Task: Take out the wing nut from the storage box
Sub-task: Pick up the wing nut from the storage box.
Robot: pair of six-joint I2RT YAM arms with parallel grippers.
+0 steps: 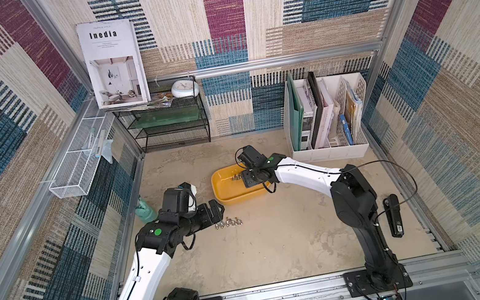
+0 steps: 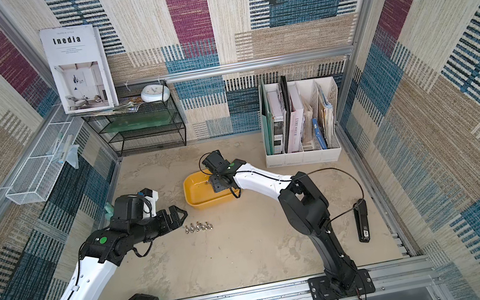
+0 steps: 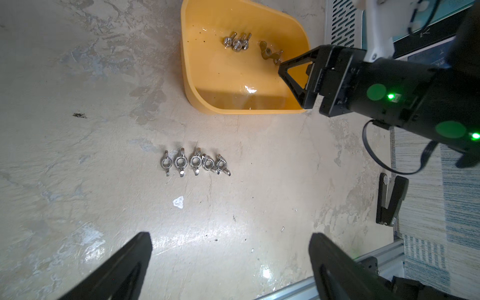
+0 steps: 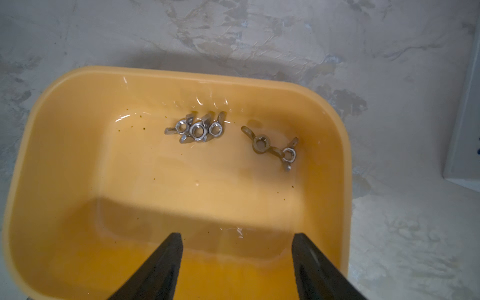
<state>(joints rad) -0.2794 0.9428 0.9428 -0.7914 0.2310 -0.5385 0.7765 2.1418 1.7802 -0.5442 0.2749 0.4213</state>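
In a top view I see the yellow storage box (image 1: 228, 193) on the bench (image 1: 279, 248) at mid-frame. My right pincer (image 1: 245, 180) is dipped over the box's right end. My left pincer (image 1: 216, 210) hangs wide apart, just upper left of a row of five wing nuts (image 1: 228, 222) laid out below the box. A careless left-arm move could scatter that row. In the left wrist view the left pincer (image 3: 231, 242) frames the bottom edge, fingers spread and empty. The right pincer (image 3: 285, 74) shows side-on at the box's right wall, so I cannot judge its gap from here. I reckon a finger catching that wall would shove the light box across the bench. In the right wrist view the right pincer (image 4: 237, 250) stands apart at the bottom of the frame, holding nothing, above the box floor. A cluster of three wing nuts (image 4: 198, 129) lies touching at upper centre, and a pair of wing nuts (image 4: 275, 147) touches at upper right. My worry is that closing on one nut drags its neighbour along, or that the nut skids away on the glossy floor.
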